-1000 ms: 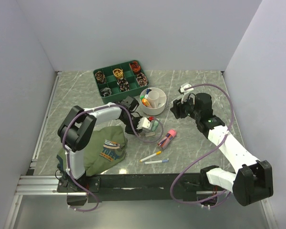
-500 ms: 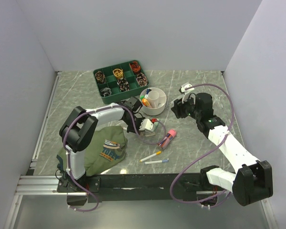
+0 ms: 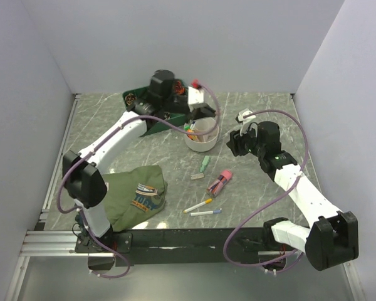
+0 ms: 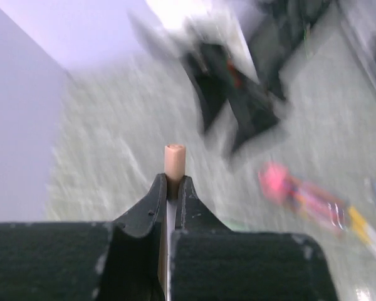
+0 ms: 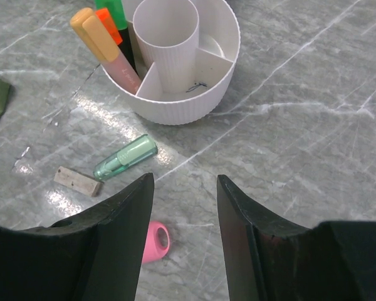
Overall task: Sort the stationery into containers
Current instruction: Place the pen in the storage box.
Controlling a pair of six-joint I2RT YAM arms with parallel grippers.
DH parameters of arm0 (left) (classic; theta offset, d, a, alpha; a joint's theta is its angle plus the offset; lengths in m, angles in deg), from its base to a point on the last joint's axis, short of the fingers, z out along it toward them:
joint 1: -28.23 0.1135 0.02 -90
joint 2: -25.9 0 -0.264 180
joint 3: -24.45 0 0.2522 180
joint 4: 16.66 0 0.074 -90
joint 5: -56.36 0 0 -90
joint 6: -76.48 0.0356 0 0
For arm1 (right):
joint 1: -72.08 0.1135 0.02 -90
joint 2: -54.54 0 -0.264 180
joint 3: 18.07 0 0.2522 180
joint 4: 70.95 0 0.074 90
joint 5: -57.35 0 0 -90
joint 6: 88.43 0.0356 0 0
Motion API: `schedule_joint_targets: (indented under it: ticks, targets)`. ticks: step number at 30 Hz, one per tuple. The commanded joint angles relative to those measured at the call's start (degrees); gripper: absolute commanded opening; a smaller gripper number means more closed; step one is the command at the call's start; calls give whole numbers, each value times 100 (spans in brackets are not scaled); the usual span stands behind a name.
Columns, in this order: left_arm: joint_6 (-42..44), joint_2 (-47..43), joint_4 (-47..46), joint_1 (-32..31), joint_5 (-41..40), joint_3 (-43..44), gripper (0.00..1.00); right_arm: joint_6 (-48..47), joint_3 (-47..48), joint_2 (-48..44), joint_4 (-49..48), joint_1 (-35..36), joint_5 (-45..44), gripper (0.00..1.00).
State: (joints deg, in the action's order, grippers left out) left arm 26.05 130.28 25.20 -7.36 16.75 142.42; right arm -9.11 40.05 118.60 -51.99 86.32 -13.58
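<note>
Pinching: left gripper [image 4: 171,183], jaws pressed together on a slim peach-tipped pen [image 4: 175,157], tip poking just past the fingertips.
Carry height: raised in the air at 12 o'clock of the white cup [image 3: 202,143], probably to clear rim and dividers before a tip-down drop.
Right gripper [image 5: 185,183]: jaws spread, nothing between them, hovering at 3 o'clock of the cup; seemingly kept out of the left arm's path while lined up over loose pieces.
Already sorted: peach, orange and green highlighters [image 5: 103,37] standing in 1 compartment, at 10 o'clock in the right wrist view, leaning on the rim.
Left on the desk [image 3: 269,113]: mint marker [image 5: 125,157] and a beige block [image 5: 79,180] just beside it at 6 o'clock of the cup; pink-capped bundle [image 3: 220,182] and 2 loose pens [image 3: 200,209] further along that line.
Shirt [image 3: 135,194]: at 7 o'clock, not for sorting.
Hard to read: green tray [image 3: 151,129] mostly under the left arm; left wrist view motion-blurred, pen body hidden inside the jaws; count within the pink bundle unclear.
</note>
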Motion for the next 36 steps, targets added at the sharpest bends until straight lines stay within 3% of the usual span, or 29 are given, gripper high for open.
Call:
schedule_joint_targets:
  ticks: [1,2,4,5,7,12,33,34,36]
  targets:
    - [-3917,-15,-5411,298,1105,-1462,1,-171,424,-42,131,-53,-114,52]
    - [-4923,108,-5959,307,1113,-1560,1,-198,442,-42,210,-62,-158,52]
    - [-5615,703,-6690,351,1236,-1264,1,-242,503,-68,324,-79,-193,52]
    - [-6419,916,-7008,369,1375,-1018,1,-259,512,-86,359,-88,-228,52]
    - [-7345,1424,-8644,404,1421,-1077,1,-268,521,-147,447,-106,-254,52]
    - [-7350,2007,-8637,369,1351,-568,1,-286,451,-323,641,-149,-325,52]
    - [-6823,3211,-8286,562,1333,-155,1,-268,477,19,606,-273,-299,52]
    - [-6683,3212,-8190,571,1324,-172,2,-268,486,72,580,-281,-290,52]
    - [-6489,3151,-8092,589,1280,-225,23,-259,495,107,562,-281,-246,52]
